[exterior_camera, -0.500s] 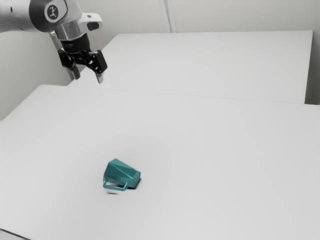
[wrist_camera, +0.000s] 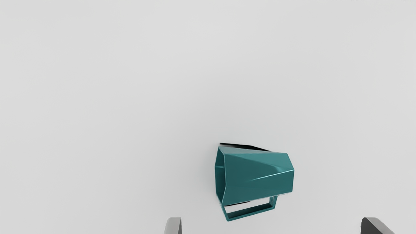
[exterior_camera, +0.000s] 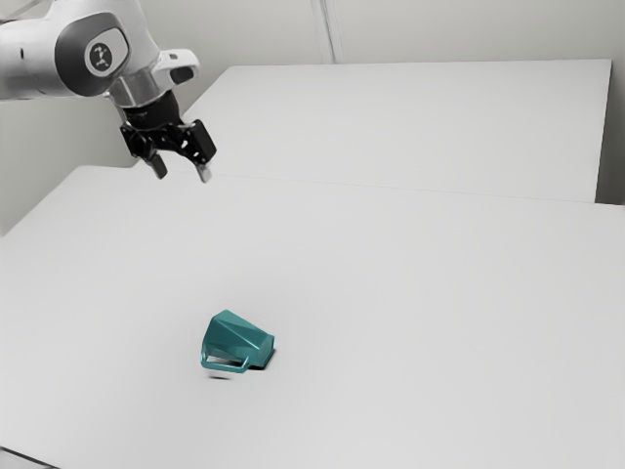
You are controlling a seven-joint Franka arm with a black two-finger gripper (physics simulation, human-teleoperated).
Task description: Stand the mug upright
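The gripper (exterior_camera: 183, 174) of a Franka arm hangs open and empty above a white table (exterior_camera: 439, 322), its two fingers spread wide. Below it and well apart lies the task's mug (wrist_camera: 256, 177), on its side rather than upright. Teal and glossy, with flat, angular faces, the mug narrows from its open mouth to its base; the boxy handle (wrist_camera: 252, 213) juts from its side, toward the exterior view's bottom edge. The step in hand appears to be the reach. The next move likely calls for lowering the gripper to the mug, perhaps with a wrist turn, since mouth and base lie roughly along the line between the fingers. Beyond the gripper stand another white surface (exterior_camera: 420, 127) and a pale wall (exterior_camera: 469, 29).
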